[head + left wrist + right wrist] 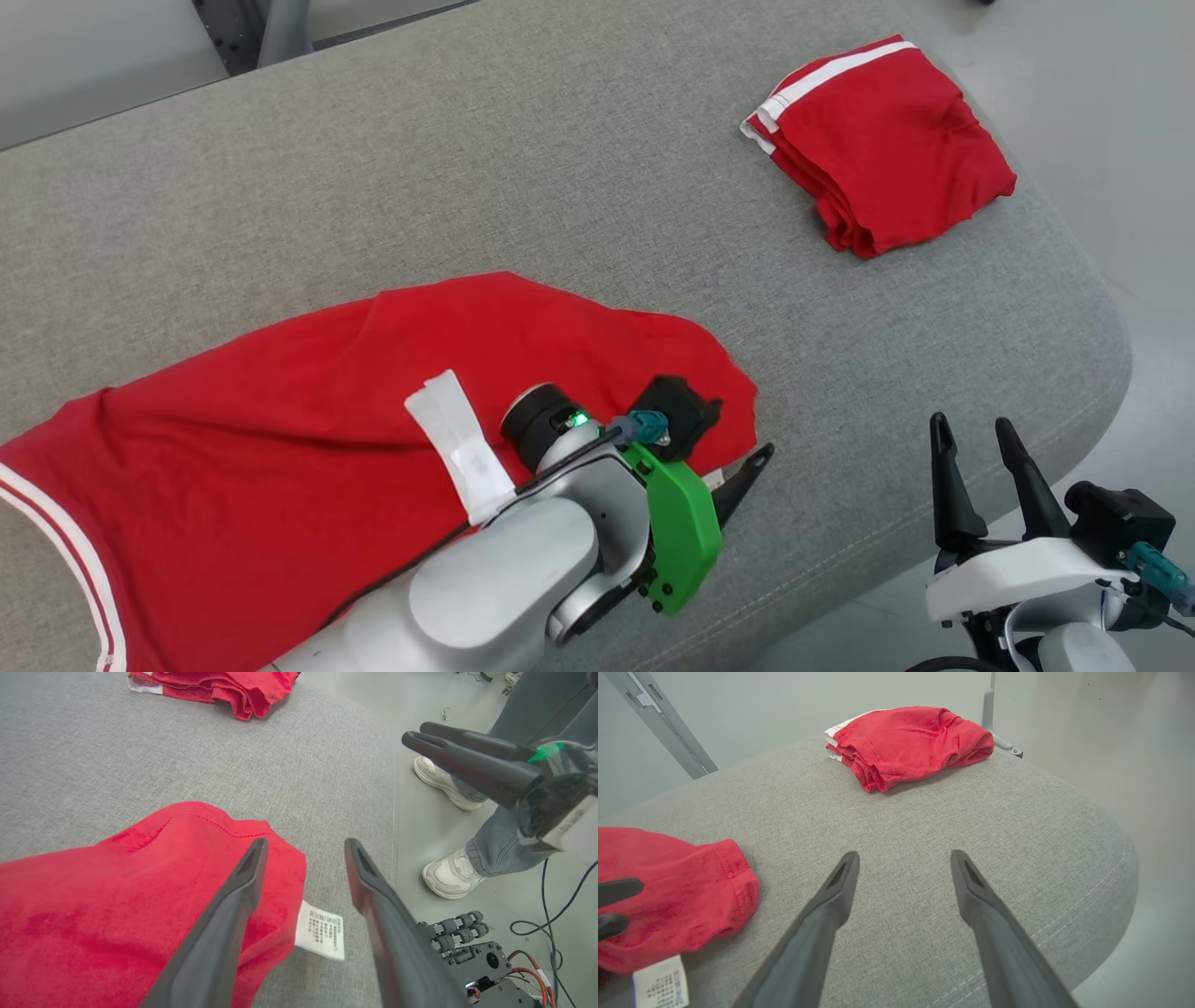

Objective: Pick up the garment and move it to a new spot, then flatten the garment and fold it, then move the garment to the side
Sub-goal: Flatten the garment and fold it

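Left wrist view: left hand (304,847) spread, empty, above a corner of the red garment (117,896); right hand (971,425) spread, empty.

I saw a grey fabric-covered surface (597,168) with a rounded corner, pale grey floor (1102,56) around it, a metal strut (663,723) at upper left, and a person's white shoes (451,877) beside loose cables (543,877).

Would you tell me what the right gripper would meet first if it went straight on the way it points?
Probably the bare grey cushion, since the open right gripper angles down toward it; the folded red garment lies farther along that line, though depth is unclear.
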`<state>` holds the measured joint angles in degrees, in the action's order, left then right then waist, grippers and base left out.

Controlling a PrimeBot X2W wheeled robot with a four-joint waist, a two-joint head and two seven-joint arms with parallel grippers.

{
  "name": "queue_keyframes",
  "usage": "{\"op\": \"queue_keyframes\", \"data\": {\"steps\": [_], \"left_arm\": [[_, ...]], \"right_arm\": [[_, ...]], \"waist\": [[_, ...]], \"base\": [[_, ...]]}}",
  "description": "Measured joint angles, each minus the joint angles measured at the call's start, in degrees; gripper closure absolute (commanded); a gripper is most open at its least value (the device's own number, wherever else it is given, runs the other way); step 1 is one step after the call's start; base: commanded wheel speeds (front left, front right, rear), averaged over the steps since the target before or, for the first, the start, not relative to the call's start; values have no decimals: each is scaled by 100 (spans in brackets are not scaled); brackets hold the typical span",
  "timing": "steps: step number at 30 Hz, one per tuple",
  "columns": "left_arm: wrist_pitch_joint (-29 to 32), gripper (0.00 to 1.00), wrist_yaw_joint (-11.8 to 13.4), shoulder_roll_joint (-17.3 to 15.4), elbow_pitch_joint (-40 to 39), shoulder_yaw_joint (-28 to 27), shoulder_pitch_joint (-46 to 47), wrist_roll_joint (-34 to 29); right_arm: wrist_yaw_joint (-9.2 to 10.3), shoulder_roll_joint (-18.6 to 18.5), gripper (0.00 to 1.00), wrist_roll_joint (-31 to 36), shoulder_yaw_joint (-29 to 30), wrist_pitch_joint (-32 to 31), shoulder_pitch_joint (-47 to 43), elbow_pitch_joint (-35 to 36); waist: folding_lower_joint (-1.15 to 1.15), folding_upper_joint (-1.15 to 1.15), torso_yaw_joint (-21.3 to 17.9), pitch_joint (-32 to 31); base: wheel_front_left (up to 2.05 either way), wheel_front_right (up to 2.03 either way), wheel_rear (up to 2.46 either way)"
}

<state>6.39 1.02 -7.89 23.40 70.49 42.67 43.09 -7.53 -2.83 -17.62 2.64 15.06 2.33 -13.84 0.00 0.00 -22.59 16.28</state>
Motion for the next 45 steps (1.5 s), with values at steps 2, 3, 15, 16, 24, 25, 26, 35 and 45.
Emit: {"op": "queue_keyframes", "data": {"steps": [2,3,15,16,24,25,26,35,45], "left_arm": [[-109,0,0,20,-105,-154,12,78],[-142,0,2,13,-210,-245,32,133],[828,0,401,-2158,-1063,-920,550,250],[1026,0,300,-2318,-1009,-860,627,236],[1918,0,-700,-3062,-434,-722,1241,603],[1958,0,-762,-3097,-413,-668,1266,662],[1976,0,-799,-3120,-359,-617,1284,701],[1822,0,-840,-3546,-237,-64,1092,1472],[1508,100,-842,-3778,-407,178,1453,1897]], "right_arm": [[0,-1,0,0,49,0,-5,2],[0,-2,0,0,70,0,-11,4],[0,-1,0,11,111,0,-79,11],[0,-2,0,24,91,0,-75,10],[0,2,0,69,-63,0,120,-16],[0,0,0,69,-89,-1,145,-18],[0,-1,0,69,-122,0,161,-18],[0,0,0,2,-337,0,203,-80],[0,-1,0,-64,-331,0,191,-112]], "waist": [[0,0,16,13],[0,0,31,17],[0,0,299,-14],[0,0,323,-9],[0,0,308,95],[0,0,286,107],[0,0,263,120],[0,0,-59,201],[0,0,-176,241]], "base": [[0,0,0],[0,0,0],[0,0,0],[0,0,0],[0,0,0],[0,0,0],[0,0,0],[0,0,0],[0,0,0]]}}
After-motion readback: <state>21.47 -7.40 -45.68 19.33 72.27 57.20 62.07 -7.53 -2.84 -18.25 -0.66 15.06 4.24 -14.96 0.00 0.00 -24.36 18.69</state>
